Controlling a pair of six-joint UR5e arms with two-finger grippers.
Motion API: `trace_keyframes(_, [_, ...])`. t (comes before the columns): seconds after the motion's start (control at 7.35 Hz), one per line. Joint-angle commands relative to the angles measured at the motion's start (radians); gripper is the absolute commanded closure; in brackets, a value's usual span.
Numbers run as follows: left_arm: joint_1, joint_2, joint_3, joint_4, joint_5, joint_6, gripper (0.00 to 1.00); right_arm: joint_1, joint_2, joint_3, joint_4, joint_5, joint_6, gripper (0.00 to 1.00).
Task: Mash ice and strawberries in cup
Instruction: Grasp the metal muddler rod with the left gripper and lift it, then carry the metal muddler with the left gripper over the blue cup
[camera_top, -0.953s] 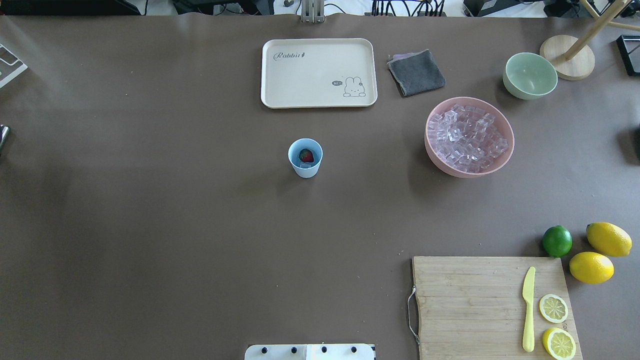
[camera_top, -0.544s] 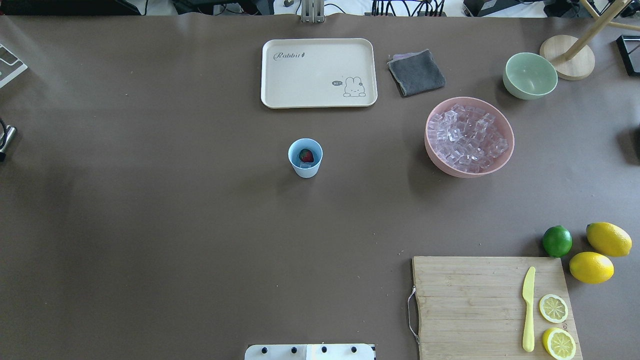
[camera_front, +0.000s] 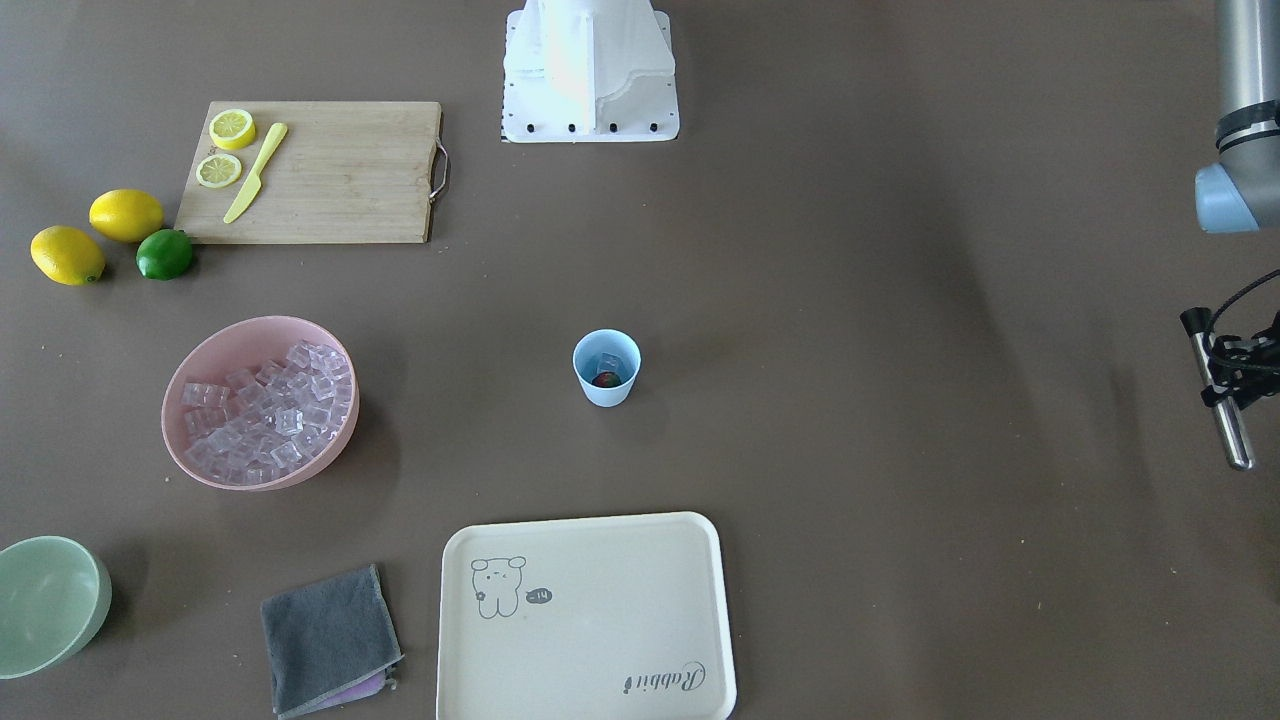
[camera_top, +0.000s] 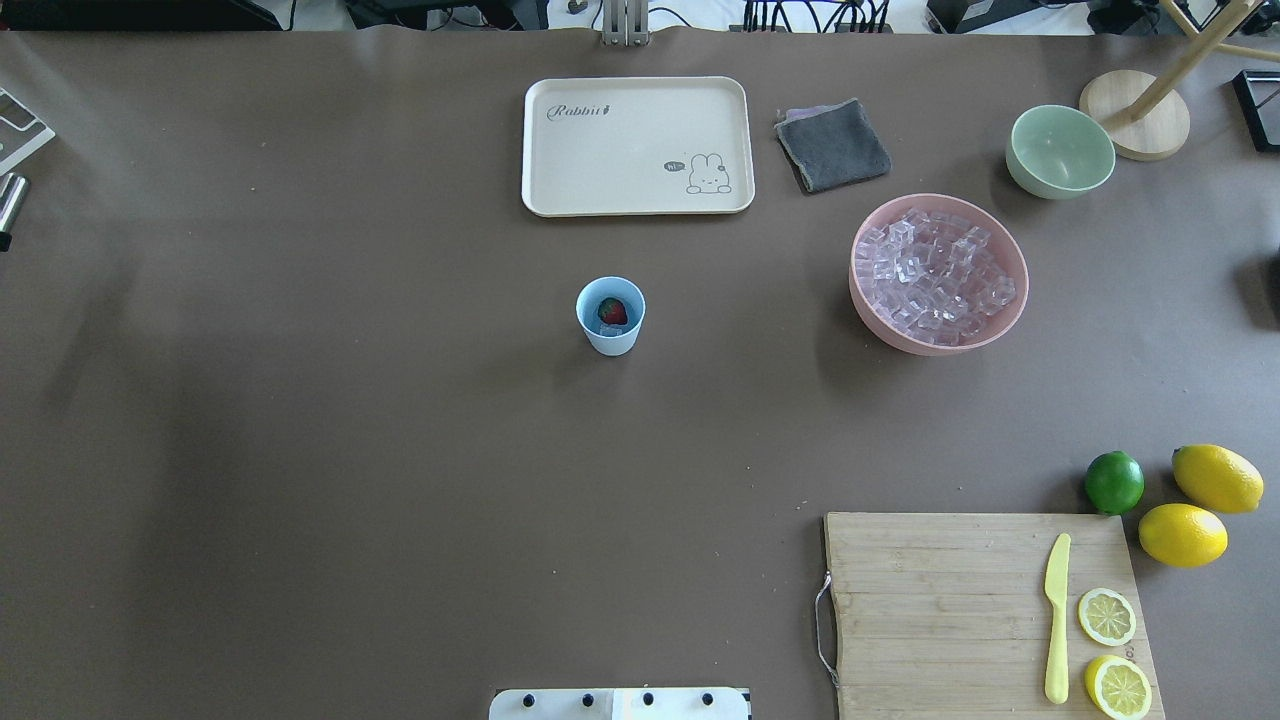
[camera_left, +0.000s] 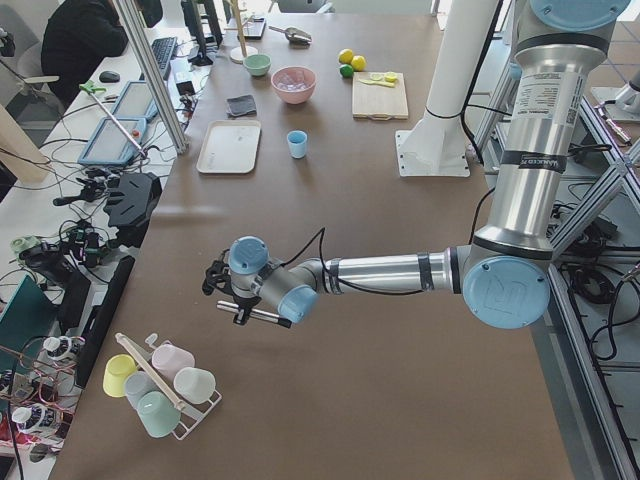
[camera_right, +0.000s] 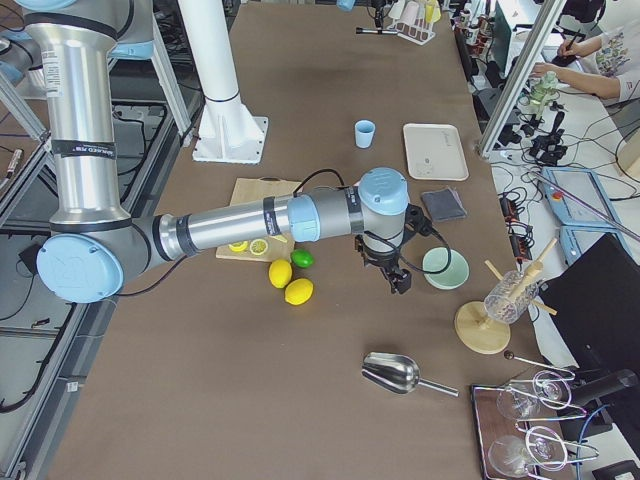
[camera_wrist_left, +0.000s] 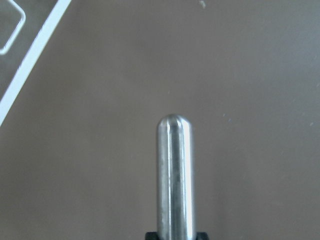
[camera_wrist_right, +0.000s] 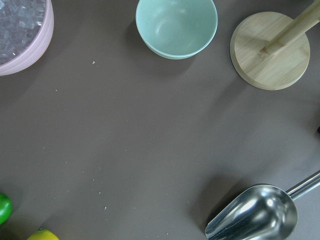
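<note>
The light blue cup (camera_top: 611, 338) stands upright mid-table, also in the front view (camera_front: 606, 388). Inside it lie a red strawberry (camera_top: 613, 312) and a clear ice cube (camera_front: 610, 361). More ice (camera_top: 935, 272) fills the pink bowl (camera_top: 1012, 312). My left gripper (camera_front: 1228, 375) is far from the cup at the table's left end, shut on a metal rod (camera_wrist_left: 175, 175) whose rounded tip (camera_top: 10, 200) shows at the overhead view's left edge. My right gripper (camera_right: 398, 280) hovers near the green bowl; I cannot tell if it is open or shut.
A cream tray (camera_top: 637, 145) and grey cloth (camera_top: 833, 146) lie beyond the cup. A green bowl (camera_top: 1060, 150), wooden stand (camera_top: 1135, 115), cutting board (camera_top: 950, 610) with knife and lemon slices, lime (camera_top: 1114, 482) and lemons sit on the right. A metal scoop (camera_wrist_right: 260, 212) and a cup rack (camera_left: 160, 385) lie at the table ends.
The metal rod's end at the overhead view's left edge has moved toward the table's far side. The cup and its contents have not moved.
</note>
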Motion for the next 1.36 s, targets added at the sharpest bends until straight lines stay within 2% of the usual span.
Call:
trace_keyframes(0.0, [-0.055, -0.156, -0.159, 0.162, -0.011, -0.189, 1.00, 0.000, 0.002, 0.001, -0.001, 0.009, 0.000, 0.06])
trace_keyframes(0.14, [-0.055, -0.252, -0.178, 0.189, 0.016, -0.328, 1.00, 0.000, 0.004, 0.012, -0.001, 0.011, 0.005, 0.06])
trace_keyframes(0.41, [-0.029, -0.383, -0.271, 0.180, 0.154, -0.630, 1.00, 0.000, 0.002, 0.018, -0.004, 0.014, 0.020, 0.05])
trace_keyframes(0.54, [0.079, -0.393, -0.342, 0.180, 0.305, -0.712, 1.00, 0.000, 0.001, 0.018, -0.009, 0.021, 0.020, 0.05])
trace_keyframes(0.68, [0.252, -0.400, -0.399, 0.148, 0.512, -0.815, 1.00, 0.000, 0.007, 0.021, -0.012, 0.023, 0.022, 0.05])
trace_keyframes(0.95, [0.505, -0.436, -0.489, 0.150, 0.929, -0.937, 1.00, 0.000, 0.014, 0.018, -0.014, 0.029, 0.029, 0.04])
trace_keyframes(1.09, [0.599, -0.481, -0.475, 0.171, 1.084, -0.940, 1.00, 0.000, 0.011, 0.016, -0.014, 0.029, 0.029, 0.04])
trace_keyframes(1.22, [0.659, -0.518, -0.420, 0.147, 1.194, -0.977, 1.00, 0.000, 0.005, 0.021, -0.012, 0.029, 0.029, 0.04])
